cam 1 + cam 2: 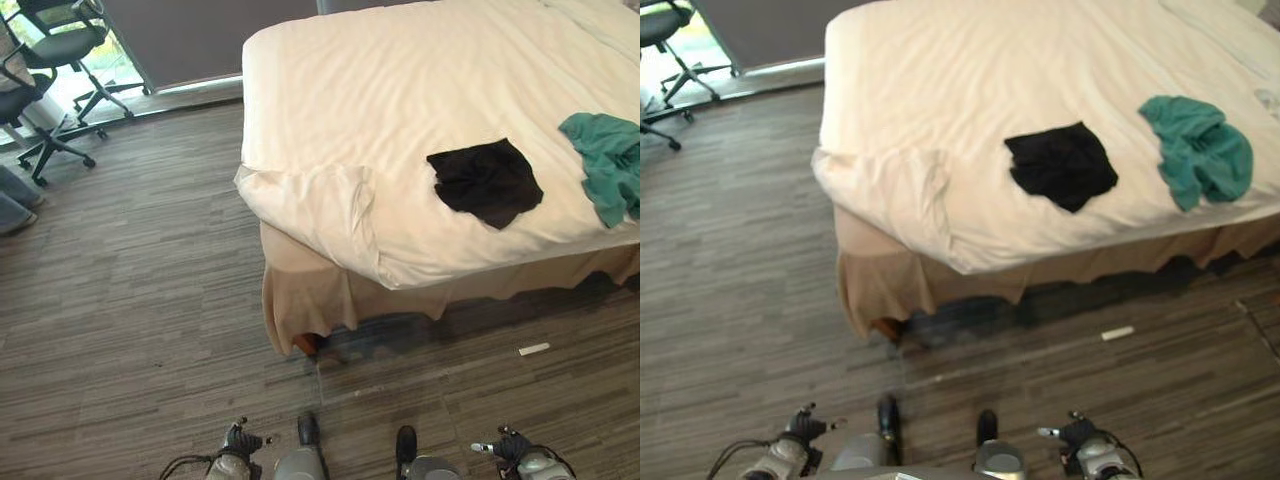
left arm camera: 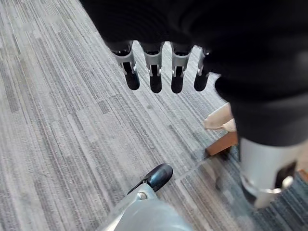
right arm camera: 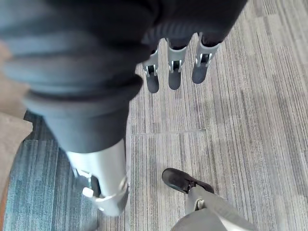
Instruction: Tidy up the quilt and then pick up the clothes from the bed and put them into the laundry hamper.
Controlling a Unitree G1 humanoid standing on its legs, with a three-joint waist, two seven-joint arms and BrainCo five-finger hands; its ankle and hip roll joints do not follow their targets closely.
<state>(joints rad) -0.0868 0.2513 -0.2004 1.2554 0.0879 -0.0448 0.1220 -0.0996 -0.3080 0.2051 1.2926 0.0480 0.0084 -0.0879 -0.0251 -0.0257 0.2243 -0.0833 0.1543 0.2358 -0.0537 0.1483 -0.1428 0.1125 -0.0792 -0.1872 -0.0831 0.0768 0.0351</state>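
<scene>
Both hands hang empty over the floor, clothes lying on the bed.

The left hand (image 2: 159, 72) and right hand (image 3: 175, 72) hang low near the wood-look floor (image 1: 130, 300), fingers straight and relaxed, touching nothing. On the bed (image 1: 330, 290), the cream quilt (image 1: 400, 90) lies mostly smooth, bunched at the near corner. A black garment (image 1: 485, 182) lies on the quilt near its front edge; a teal garment (image 1: 1198, 148) lies crumpled to its right, apart. Office chairs (image 1: 55, 60) stand far left.
</scene>
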